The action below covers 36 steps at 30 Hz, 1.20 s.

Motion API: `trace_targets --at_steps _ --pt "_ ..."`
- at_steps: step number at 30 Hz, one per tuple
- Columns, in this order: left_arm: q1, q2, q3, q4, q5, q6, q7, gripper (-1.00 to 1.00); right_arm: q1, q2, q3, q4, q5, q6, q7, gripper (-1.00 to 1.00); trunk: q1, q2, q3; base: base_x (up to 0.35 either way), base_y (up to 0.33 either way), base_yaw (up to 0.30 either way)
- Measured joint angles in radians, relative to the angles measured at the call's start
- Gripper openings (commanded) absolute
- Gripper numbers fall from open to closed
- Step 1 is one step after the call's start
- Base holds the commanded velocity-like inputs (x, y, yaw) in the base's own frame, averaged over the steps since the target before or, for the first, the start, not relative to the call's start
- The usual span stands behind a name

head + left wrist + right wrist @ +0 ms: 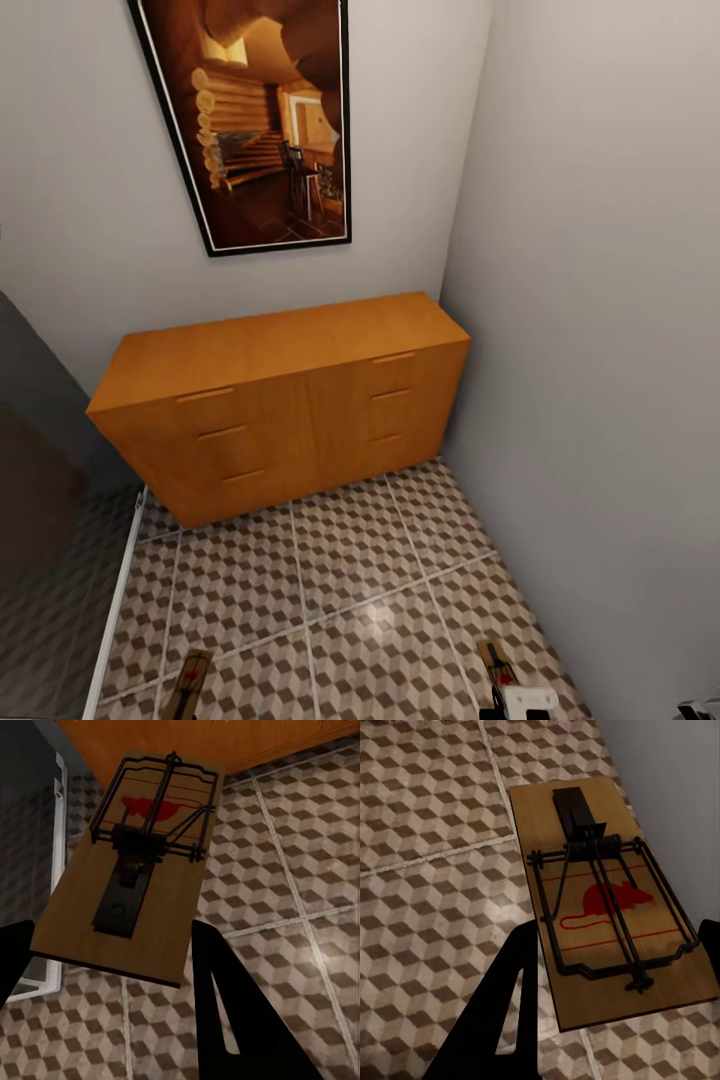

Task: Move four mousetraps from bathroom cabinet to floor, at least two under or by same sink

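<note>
Flat wooden mousetraps [135, 885] (wire-sprung) above cube-patterned tiles [340, 590]

This looks like a room in a home, most likely a bathroom corner. The floor [340, 600] has big square tiles with a brown, beige and cream cube pattern and thin pale lines between them. Plain pale walls [600, 300] meet in a corner at about 1 o'clock. A low orange-brown wooden cabinet [290, 400] with slim bar handles stands against the far wall at 12 o'clock. Above it hangs a framed picture [260, 120] of a warm log cabin room. At 8 o'clock there is a dark glass panel [40, 520] with a white edge, like a shower wall.
</note>
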Motion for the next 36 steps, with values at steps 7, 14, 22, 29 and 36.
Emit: trace_targets --at_steps 7,14,22,29,36 --pt "0.0 -0.003 0.0 0.002 0.0 0.0 -0.001 -1.0 0.0 0.0 0.0 0.001 0.0 0.0 0.0 -1.0 0.0 0.0 0.011 0.0 0.0 0.0" --pt "0.0 -0.004 0.0 0.003 0.0 0.0 -0.001 -1.0 0.0 0.0 0.0 0.001 0.0 0.0 0.0 -1.0 0.0 0.0 0.023 0.0 0.0 0.0" --pt "0.0 -0.008 0.0 0.003 0.0 0.001 -0.002 -1.0 0.0 0.0 0.0 0.001 0.0 0.0 0.0 -1.0 0.0 0.0 0.036 0.0 0.0 0.0" --pt "0.0 -0.009 0.0 0.003 0.0 0.003 -0.003 -1.0 0.0 0.0 0.0 0.001 0.0 0.0 0.0 -1.0 0.0 0.0 0.047 0.0 0.0 0.0" --pt "0.0 -0.01 0.0 0.003 0.0 0.003 -0.003 -1.0 0.0 0.0 0.0 0.001 0.0 0.0 0.0 -1.0 0.0 0.0 0.059 0.0 0.0 0.0"
